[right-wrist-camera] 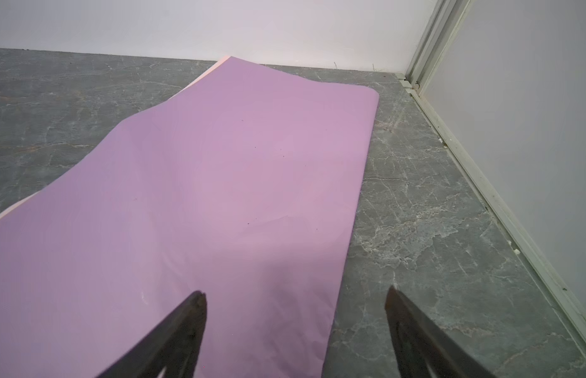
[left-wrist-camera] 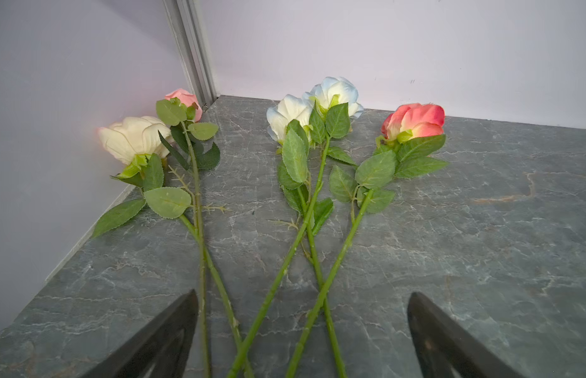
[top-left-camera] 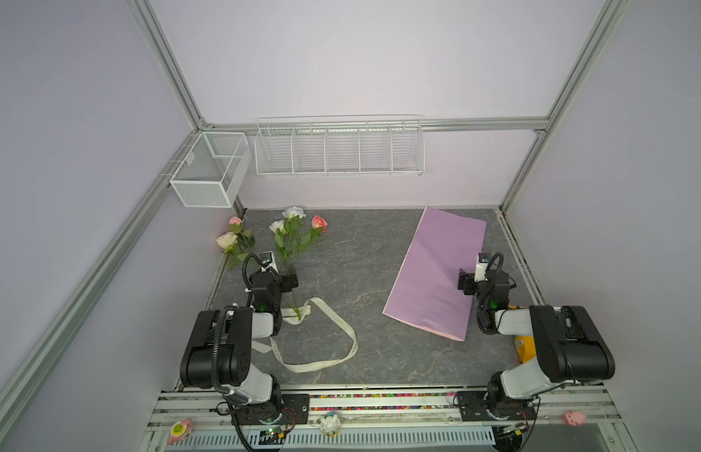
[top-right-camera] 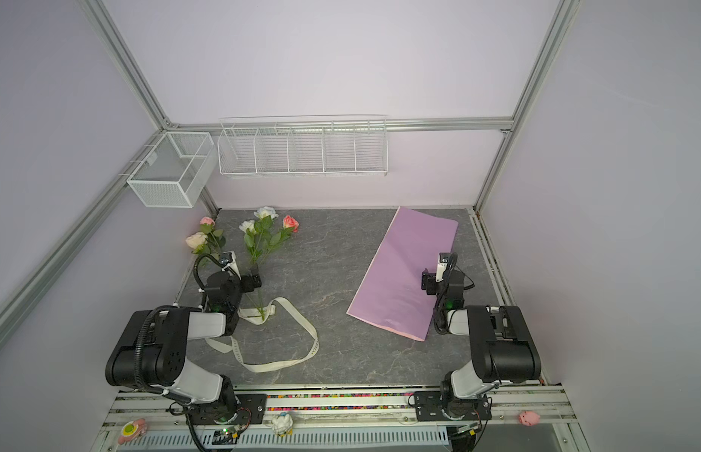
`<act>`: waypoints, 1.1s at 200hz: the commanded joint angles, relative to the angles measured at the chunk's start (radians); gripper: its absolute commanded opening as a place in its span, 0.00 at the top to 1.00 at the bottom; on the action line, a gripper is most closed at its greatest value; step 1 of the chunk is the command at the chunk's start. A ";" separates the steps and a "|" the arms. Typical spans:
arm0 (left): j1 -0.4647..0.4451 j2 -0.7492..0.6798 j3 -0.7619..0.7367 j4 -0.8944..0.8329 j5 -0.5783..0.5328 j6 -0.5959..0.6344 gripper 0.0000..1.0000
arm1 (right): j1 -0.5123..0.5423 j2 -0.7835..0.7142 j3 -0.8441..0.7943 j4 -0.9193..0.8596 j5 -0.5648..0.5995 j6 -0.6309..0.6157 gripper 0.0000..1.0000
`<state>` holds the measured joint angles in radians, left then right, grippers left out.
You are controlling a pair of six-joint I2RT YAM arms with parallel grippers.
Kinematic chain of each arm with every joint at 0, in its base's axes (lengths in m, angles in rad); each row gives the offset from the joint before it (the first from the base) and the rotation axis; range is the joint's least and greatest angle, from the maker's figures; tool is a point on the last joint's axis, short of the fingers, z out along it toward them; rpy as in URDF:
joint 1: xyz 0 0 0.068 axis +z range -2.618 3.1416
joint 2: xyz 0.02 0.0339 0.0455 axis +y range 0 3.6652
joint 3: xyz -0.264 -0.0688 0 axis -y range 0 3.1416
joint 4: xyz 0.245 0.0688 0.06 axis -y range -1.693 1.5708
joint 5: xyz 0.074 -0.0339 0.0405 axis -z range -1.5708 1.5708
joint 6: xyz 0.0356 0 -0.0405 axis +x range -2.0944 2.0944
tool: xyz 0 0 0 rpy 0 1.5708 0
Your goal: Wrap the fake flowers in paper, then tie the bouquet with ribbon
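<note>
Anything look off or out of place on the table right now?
No damage or spill. The fake roses lie loose in two splayed groups at the far left, stems crossing, not bundled. The lilac paper sits askew and apart on the right. A yellow item pokes out under the right arm; can't tell what it is.

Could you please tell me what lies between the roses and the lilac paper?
Between roses and paper, a loose cream ribbon and bare tabletop, seen in both top views.

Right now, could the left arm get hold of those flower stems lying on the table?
Probably yes. The left gripper is open, and the stems run uncovered between its jaws in the left wrist view; nothing seems to block it.
</note>
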<state>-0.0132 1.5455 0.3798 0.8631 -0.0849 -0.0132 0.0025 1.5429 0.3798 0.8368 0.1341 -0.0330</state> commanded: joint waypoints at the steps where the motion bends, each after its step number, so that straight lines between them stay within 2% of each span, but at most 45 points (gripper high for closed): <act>1: 0.001 0.003 0.020 0.020 0.003 0.002 0.01 | 0.002 -0.013 0.006 0.028 -0.007 0.010 0.12; 220: 0.001 0.003 0.019 0.021 0.001 0.003 0.01 | -0.007 -0.012 0.008 0.025 -0.025 0.016 0.12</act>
<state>-0.0132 1.5455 0.3798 0.8631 -0.0849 -0.0132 0.0006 1.5429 0.3798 0.8368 0.1261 -0.0292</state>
